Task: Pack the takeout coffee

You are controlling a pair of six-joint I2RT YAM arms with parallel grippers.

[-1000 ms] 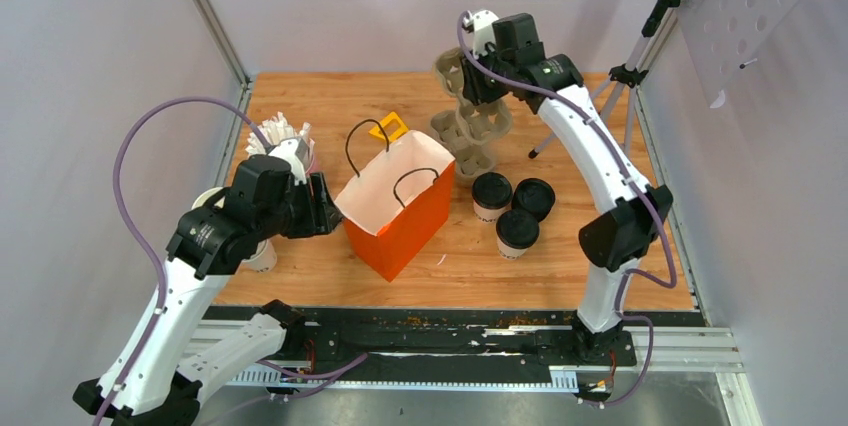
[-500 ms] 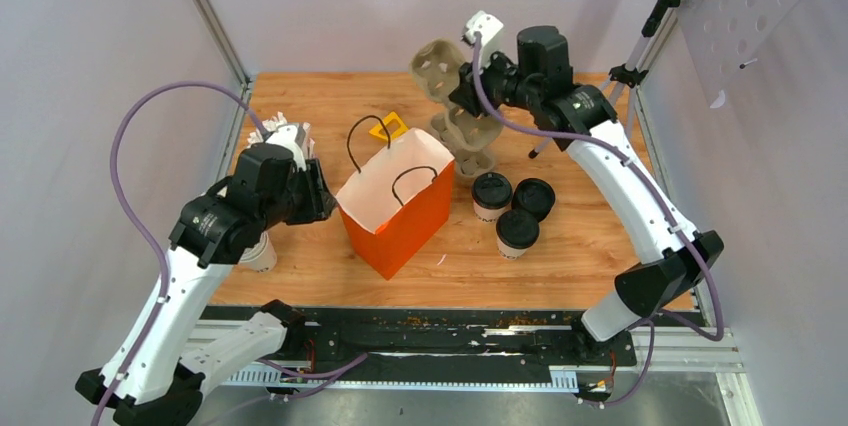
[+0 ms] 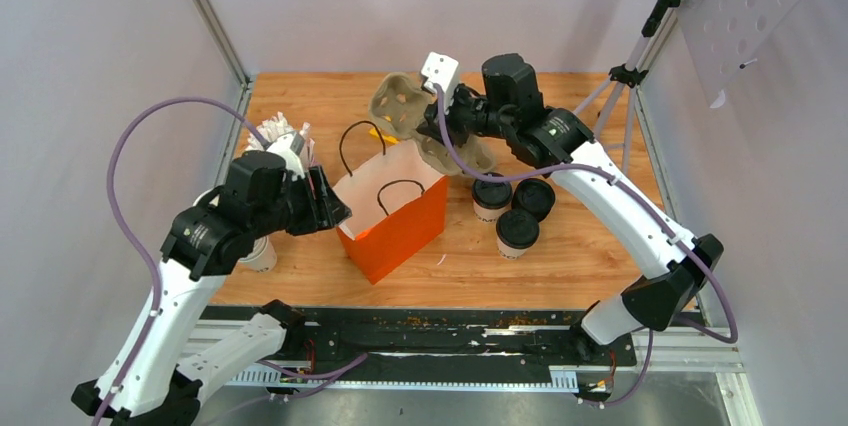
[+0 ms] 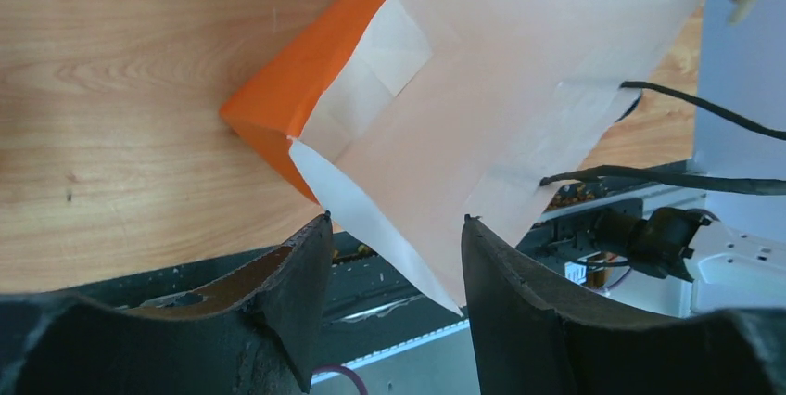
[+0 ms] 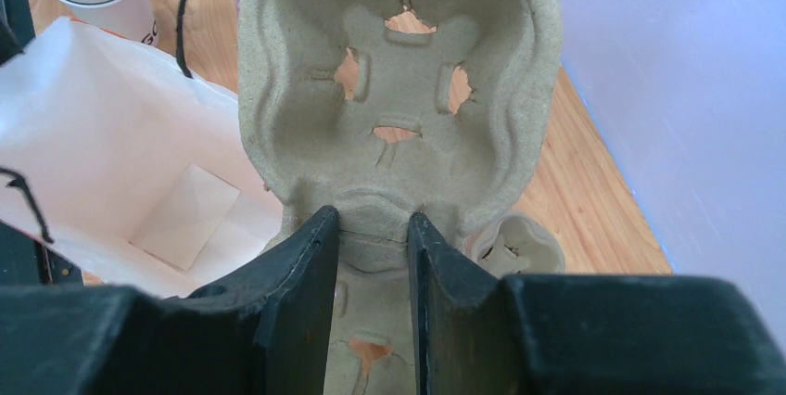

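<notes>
Right gripper [image 5: 373,219]: clamped on the middle ridge of the pulp carrier [image 5: 399,70], which I hold tilted in the air above the far side of the orange bag [image 3: 400,231].
Left gripper [image 4: 397,221]: jaws apart, with the bag's left lip lying between them, not pinched.
Takeout coffee [image 3: 517,229]: three black-lidded cups stand close together on the tabletop [image 3: 300,96], just right of the bag and about midway between the far and near edges. None is packed yet.
Doing it well: I judge the carrier has to go in flat, so I should level it over the mouth before lowering. My left side should close on the lip and keep the mouth wide. The black handles [image 3: 398,191] could snag the carrier's edge.
Right wrist view: shows the bag's pale inside, with nothing lying on the part I can see.
Top view alone: shows the cups and how close they stand to the bag. Neither wrist view catches them.
</notes>
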